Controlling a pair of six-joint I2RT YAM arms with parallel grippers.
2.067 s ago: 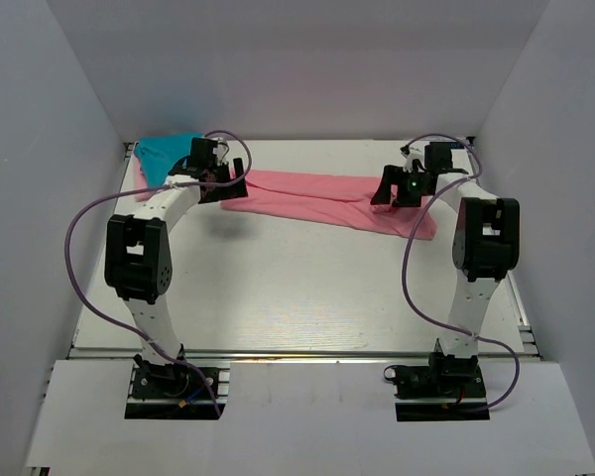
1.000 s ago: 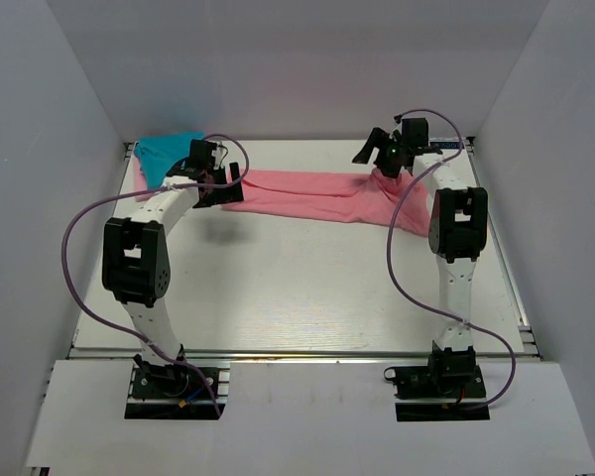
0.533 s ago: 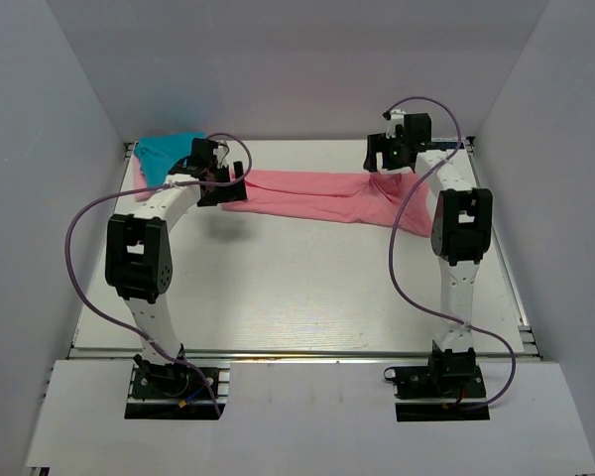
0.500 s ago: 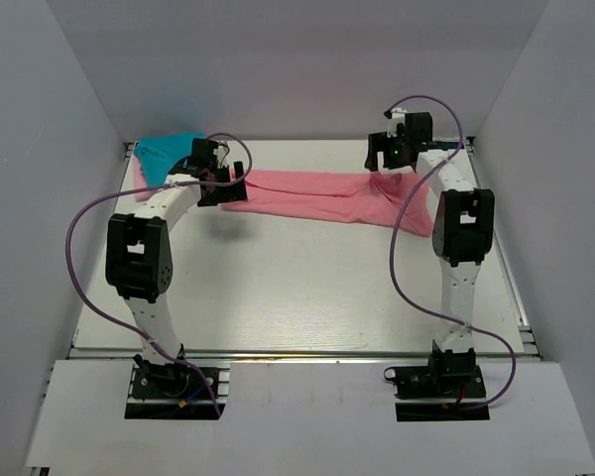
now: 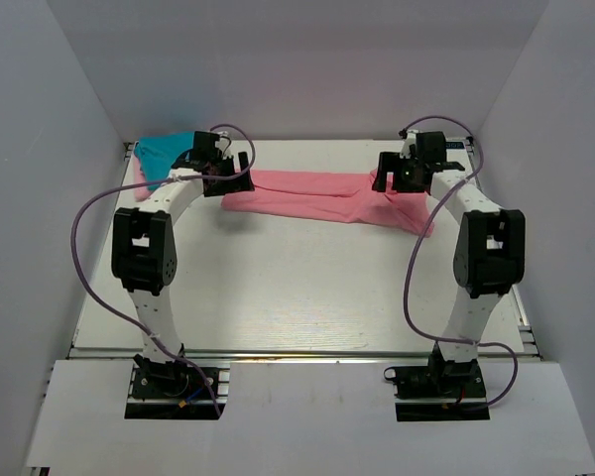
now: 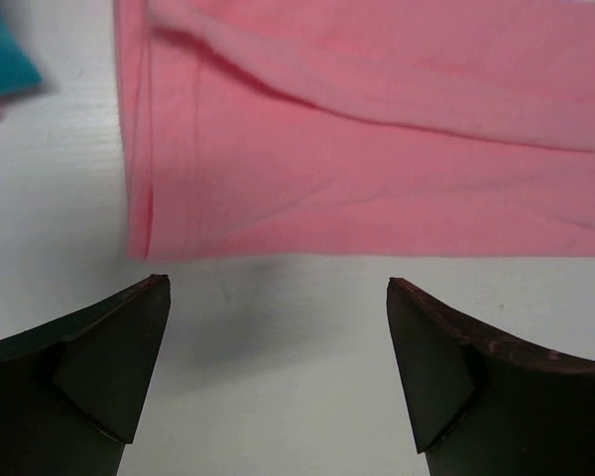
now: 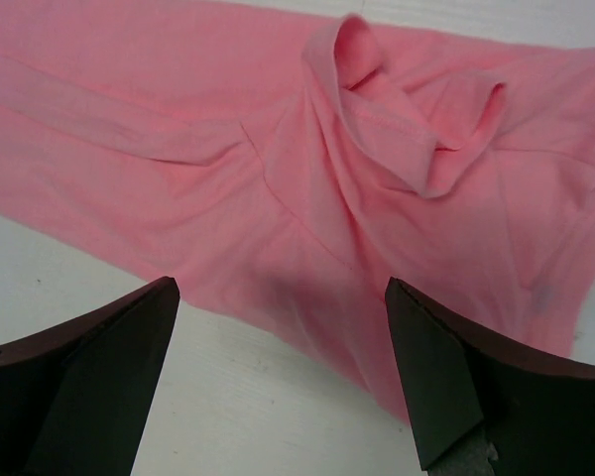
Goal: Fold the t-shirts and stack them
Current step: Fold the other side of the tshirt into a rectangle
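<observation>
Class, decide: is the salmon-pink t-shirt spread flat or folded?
Folded lengthwise into a long strip: the salmon-pink t-shirt shows overlapping layers along it.

Salmon-pink t-shirt (image 6: 377, 149): soft matt cloth, creasing. Table (image 6: 278, 347): matt, showing fine grain, possibly painted wood. Teal t-shirt (image 6: 0, 50): matt cloth.

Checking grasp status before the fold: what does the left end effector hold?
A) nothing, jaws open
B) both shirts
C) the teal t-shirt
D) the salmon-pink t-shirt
A: the left wrist view shows the left end effector open, no cloth between its fingers, just short of the salmon-pink t-shirt.
</observation>
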